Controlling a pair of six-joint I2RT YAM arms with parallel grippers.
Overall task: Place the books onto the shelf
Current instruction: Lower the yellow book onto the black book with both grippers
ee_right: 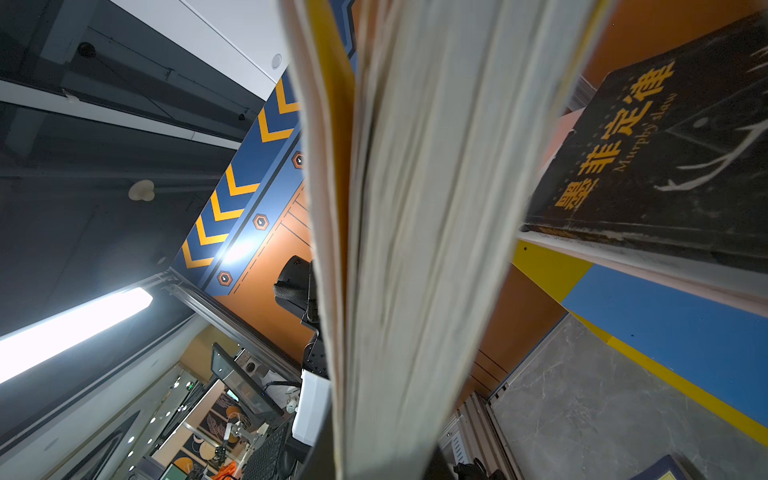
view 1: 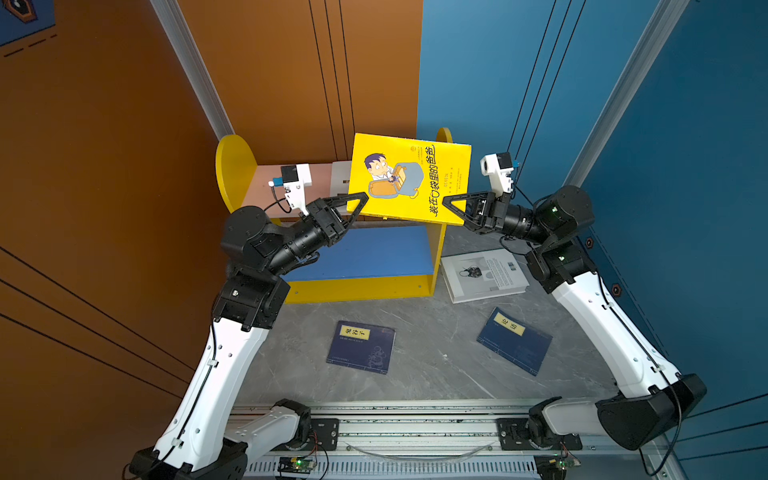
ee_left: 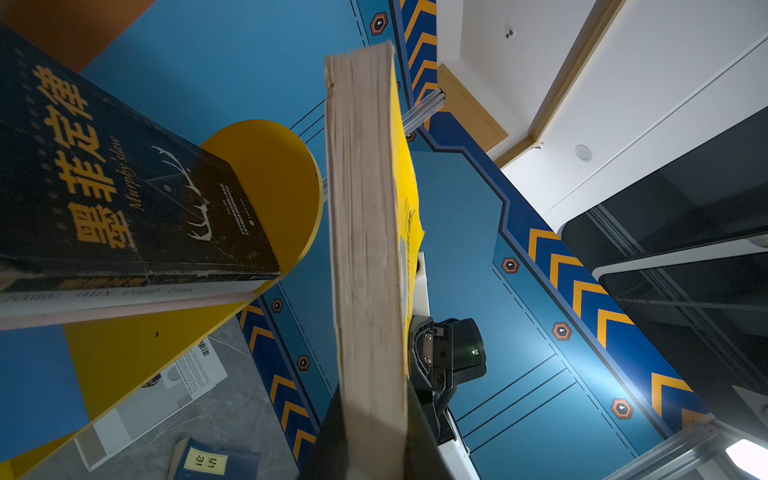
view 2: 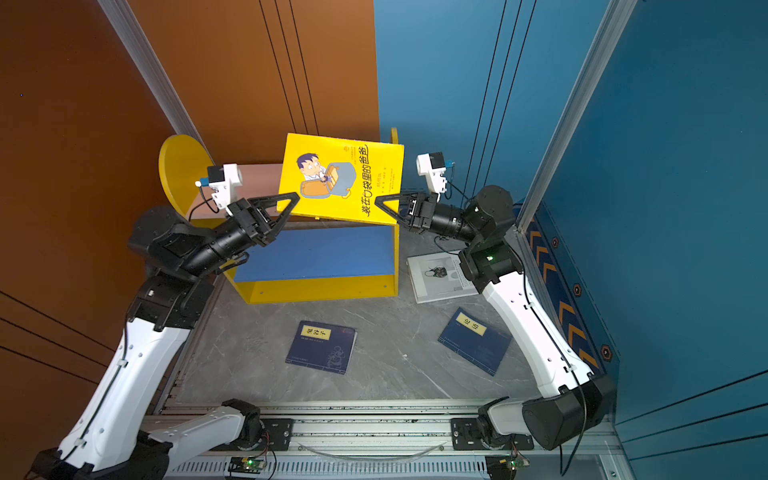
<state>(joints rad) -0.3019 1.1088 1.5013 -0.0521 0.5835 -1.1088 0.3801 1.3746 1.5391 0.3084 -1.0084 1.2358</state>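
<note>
Yellow book (view 1: 409, 178) is up in the air at the centre of both top views, tilted, cover to the camera, in front of the shelf's (view 1: 232, 166) upper board. Left claw (view 1: 362, 198) pinches its lower left corner, right claw (view 1: 444, 202) pinches its lower right corner. In the left wrist view the page edge sits clamped between dark fingers (ee_left: 328, 444). Black book (ee_left: 124, 174) lies on a white book (ee_left: 104, 301) on the pink board. Grey-white book (view 1: 484, 274) lies flat on the table (view 1: 436, 374) right of the shelf. Navy book (view 1: 361, 347) is at lower centre, second navy book (view 1: 515, 340) to its right.
</note>
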